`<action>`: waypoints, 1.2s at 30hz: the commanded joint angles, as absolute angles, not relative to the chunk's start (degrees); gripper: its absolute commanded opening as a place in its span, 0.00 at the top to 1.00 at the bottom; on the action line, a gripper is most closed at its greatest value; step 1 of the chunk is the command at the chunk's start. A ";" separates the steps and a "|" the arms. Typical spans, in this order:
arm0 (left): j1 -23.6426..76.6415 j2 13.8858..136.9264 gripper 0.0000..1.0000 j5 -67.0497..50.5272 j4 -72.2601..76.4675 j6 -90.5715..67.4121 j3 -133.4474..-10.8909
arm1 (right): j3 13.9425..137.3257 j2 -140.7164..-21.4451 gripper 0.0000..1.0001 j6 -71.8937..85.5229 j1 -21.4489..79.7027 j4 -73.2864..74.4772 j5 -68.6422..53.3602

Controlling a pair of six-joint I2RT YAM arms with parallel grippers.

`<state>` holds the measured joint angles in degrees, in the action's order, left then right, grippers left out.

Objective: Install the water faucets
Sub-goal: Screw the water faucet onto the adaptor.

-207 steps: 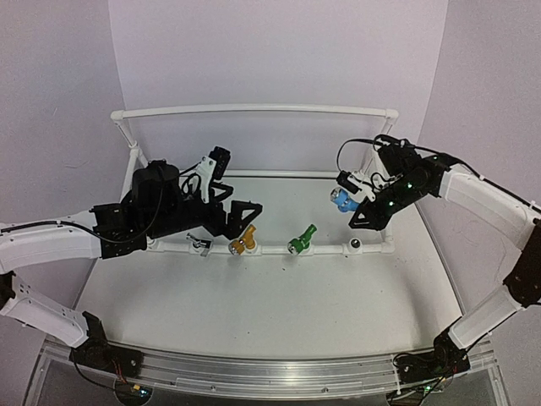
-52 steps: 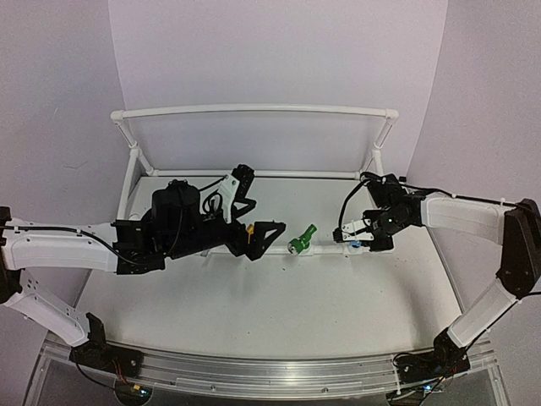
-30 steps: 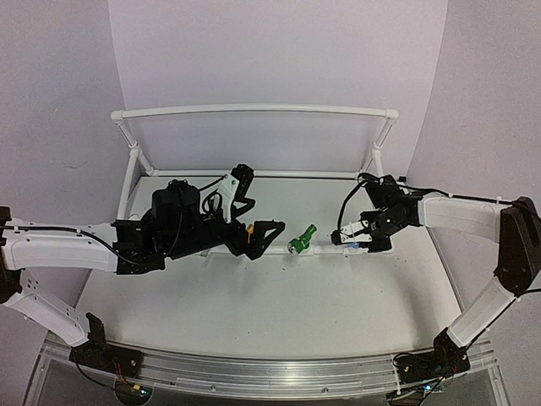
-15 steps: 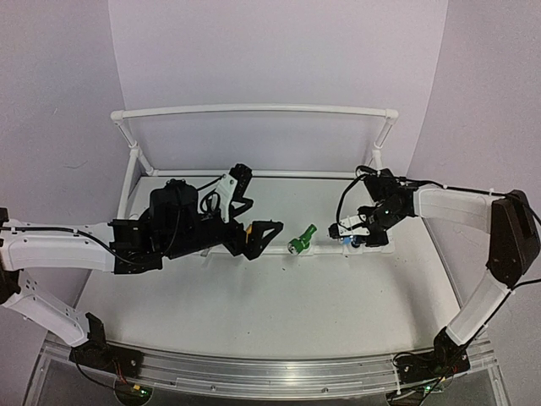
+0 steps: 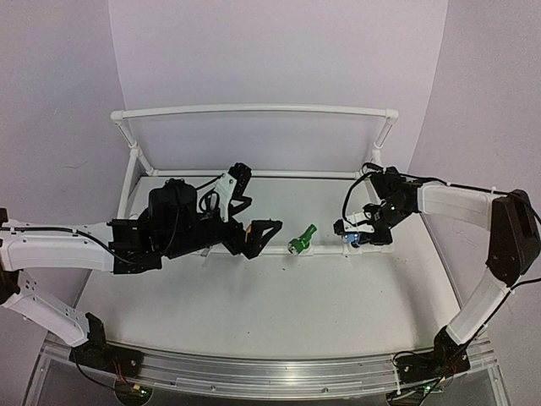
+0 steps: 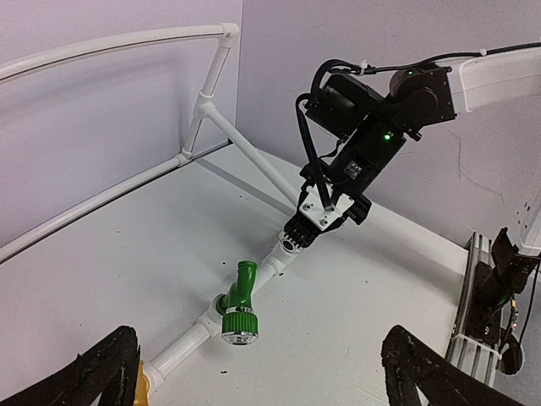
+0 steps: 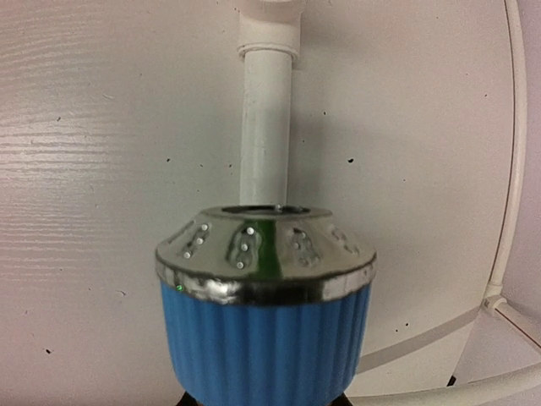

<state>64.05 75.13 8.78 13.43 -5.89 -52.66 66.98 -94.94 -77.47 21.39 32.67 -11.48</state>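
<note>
The blue faucet (image 7: 266,313), with its metallic nozzle, fills the right wrist view in front of a white pipe (image 7: 269,127). My right gripper (image 5: 355,234) is shut on it, and the faucet (image 5: 350,241) is low at the right end of the front pipe. The green faucet (image 5: 301,238) sits on that pipe and also shows in the left wrist view (image 6: 237,304). My left gripper (image 5: 252,205) is wide open beside the yellow faucet (image 5: 250,228), which is mostly hidden. The silver faucet is hidden under the left arm.
The white PVC pipe frame (image 5: 254,110) rises along the back and sides of the table. Its low front pipe (image 6: 182,351) runs across the middle. Purple walls close in at the back and sides. The left arm body lies over the left part of the front pipe.
Since 6.9 s ago my right gripper carried the blue faucet down to the front pipe's right end, and the left arm moved right. In the last second the right wrist shifted slightly.
</note>
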 commanded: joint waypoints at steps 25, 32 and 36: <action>63.97 73.64 0.00 9.16 14.64 -5.04 -53.26 | 68.08 -95.84 1.00 -76.87 16.98 33.46 -20.70; 63.96 74.12 0.00 8.80 14.67 -4.91 -53.56 | 68.63 -94.13 1.00 -74.94 17.01 33.82 -24.45; 63.97 74.55 0.00 8.46 14.83 -4.78 -53.85 | 68.53 -94.51 1.00 -75.38 16.96 33.84 -23.58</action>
